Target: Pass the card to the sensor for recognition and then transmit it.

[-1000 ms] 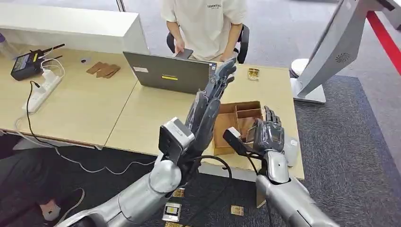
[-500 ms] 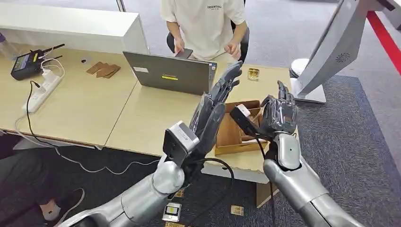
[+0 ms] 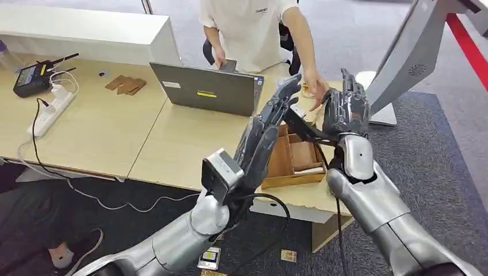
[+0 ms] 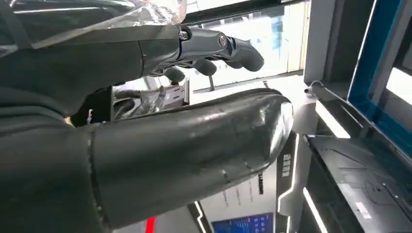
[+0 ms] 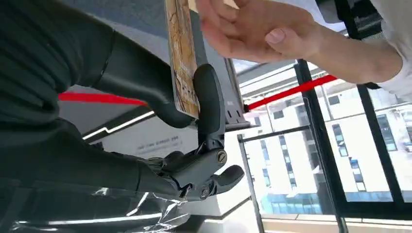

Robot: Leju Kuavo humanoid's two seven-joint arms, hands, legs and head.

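The desk (image 3: 172, 138) holds a brown box (image 3: 293, 164) near its right end. The left hand (image 3: 262, 138) stands up over it, fingers straight and close together, holding nothing. The right hand (image 3: 345, 109) is lifted high, its fingers (image 5: 209, 102) pinching the card (image 5: 182, 58), so a person's hand (image 5: 252, 29) can reach it.

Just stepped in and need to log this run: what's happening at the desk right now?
The robot's right hand is raised, pinching a card between thumb and finger. A person's hand across the desk reaches toward the card, right beside it; contact can't be confirmed. The left hand is raised beside it, fingers straight, holding nothing. A wooden box sits on the desk below.
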